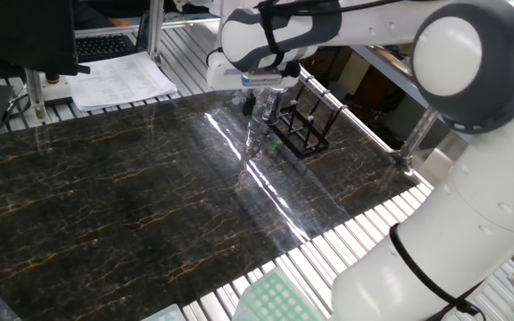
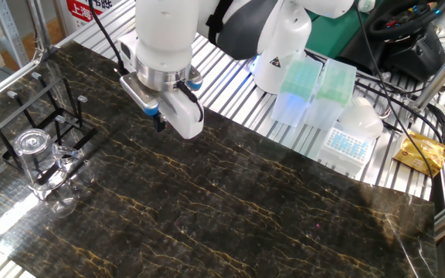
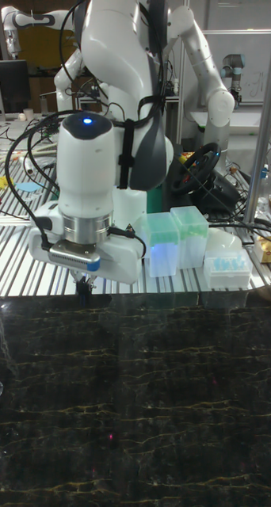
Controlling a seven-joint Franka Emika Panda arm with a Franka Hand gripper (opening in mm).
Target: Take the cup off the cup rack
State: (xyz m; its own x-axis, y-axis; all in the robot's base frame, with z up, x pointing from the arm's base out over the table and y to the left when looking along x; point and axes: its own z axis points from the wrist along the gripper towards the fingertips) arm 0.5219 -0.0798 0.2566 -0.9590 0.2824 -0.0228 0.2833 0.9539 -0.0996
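small clear glass cup (image 2: 34, 158) upright on dark table just beside thin-barred black cup rack (image 2: 41, 116) | gripper (image 2: 159, 123) well apart from rack, jaw state: shut

A robotics lab is showing itself: pipette-tip boxes (image 2: 307, 91) are sitting on an aluminium-slat bench (image 2: 230, 85), another robot arm (image 3: 203, 75) standing far behind.
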